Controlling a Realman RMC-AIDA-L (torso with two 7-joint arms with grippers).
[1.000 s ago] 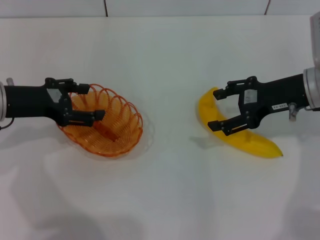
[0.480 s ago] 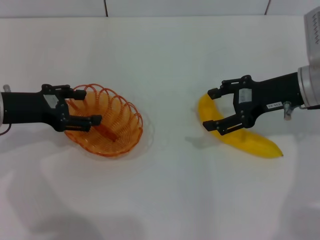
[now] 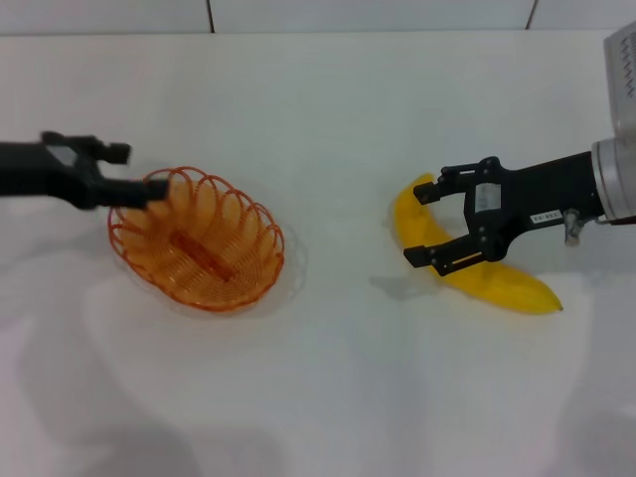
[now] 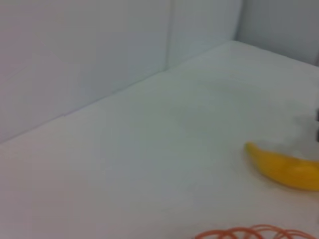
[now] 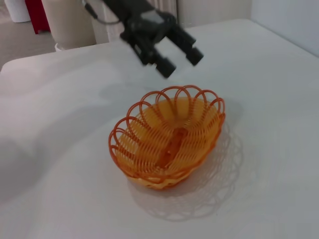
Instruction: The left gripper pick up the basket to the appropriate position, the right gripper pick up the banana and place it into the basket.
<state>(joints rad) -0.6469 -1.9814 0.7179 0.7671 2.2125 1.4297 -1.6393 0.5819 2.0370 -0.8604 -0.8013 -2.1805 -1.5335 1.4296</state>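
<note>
A plain white tabletop [image 3: 328, 397] fills the scene, backed by pale wall panels [image 4: 89, 55] split by a vertical seam. Beyond the table's far edge stand a beige cylindrical container [image 5: 67, 22] and a red object [image 5: 36, 12].

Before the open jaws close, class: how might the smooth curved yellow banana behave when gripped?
The smooth curved yellow banana looks glossy, so it may slip. Its curve suggests it could pivot on the white table. It appears stiff, probably plastic, with the right gripper hovering above it.

The orange wire basket [image 3: 199, 241] sits upright and empty on the white bench [image 3: 328, 378]. Well apart to its right lies the curved, bright yellow banana [image 3: 517, 288].
</note>
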